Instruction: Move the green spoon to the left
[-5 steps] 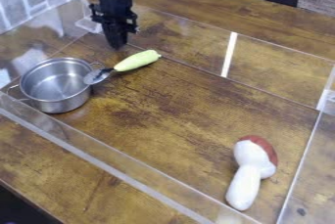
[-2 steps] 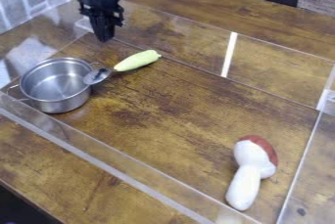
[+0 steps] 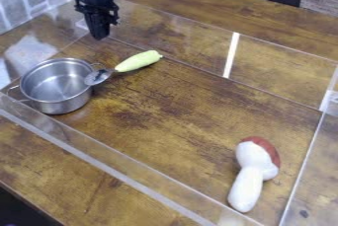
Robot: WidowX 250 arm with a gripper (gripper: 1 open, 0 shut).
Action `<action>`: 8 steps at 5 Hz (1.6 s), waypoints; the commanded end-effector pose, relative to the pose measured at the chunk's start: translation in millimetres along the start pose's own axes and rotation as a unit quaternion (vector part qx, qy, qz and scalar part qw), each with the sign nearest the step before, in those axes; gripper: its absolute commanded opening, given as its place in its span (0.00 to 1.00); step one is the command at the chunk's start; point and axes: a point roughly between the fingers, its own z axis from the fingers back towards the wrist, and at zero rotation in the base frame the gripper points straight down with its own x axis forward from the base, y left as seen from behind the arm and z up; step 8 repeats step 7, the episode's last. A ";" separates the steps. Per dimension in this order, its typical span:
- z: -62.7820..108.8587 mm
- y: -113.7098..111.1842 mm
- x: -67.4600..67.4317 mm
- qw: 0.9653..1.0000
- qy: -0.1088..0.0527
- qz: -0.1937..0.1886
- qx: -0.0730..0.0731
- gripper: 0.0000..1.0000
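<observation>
Green plastic, pale toward its yellowish handle, marks the green spoon (image 3: 132, 62), which lies on the wooden table (image 3: 185, 102) with its darker end propped on the rim of the metal pot (image 3: 53, 84) and its handle angled up and to the right. It sits exactly where it lay a second ago; nothing about it has shifted. What has changed is the gripper (image 3: 97, 31): a second ago it hung close above the handle end of the spoon, and now it has drawn up and toward the upper left of the view, standing well apart from the spoon. Its fingers are clenched together with nothing between them, and they point straight down at bare wood. So the spoon is resting free, not carried, and the arm appears to be pulling away from it. Judging from this, the spoon already sits on the left side of the table beside the pot, which suggests the move is done or nearly so and the arm is retreating. The toy mushroom (image 3: 254, 174) lies far off at the lower right, untouched.
</observation>
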 end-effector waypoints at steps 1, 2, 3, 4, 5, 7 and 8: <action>42.8 -12.0 13.9 0.998 -0.036 -0.036 0.028 0.00; 48.1 -22.7 16.0 0.997 -0.034 -0.063 0.033 0.00; 57.5 -21.2 14.6 0.996 -0.033 -0.080 0.037 0.00; 66.0 -18.3 16.2 0.994 -0.032 -0.096 0.040 0.00; 72.8 -20.2 15.7 0.991 -0.032 -0.127 0.040 0.00; 82.9 -34.9 19.4 0.990 -0.030 -0.131 0.038 0.00; 82.9 -34.9 19.4 0.990 -0.030 -0.131 0.038 0.00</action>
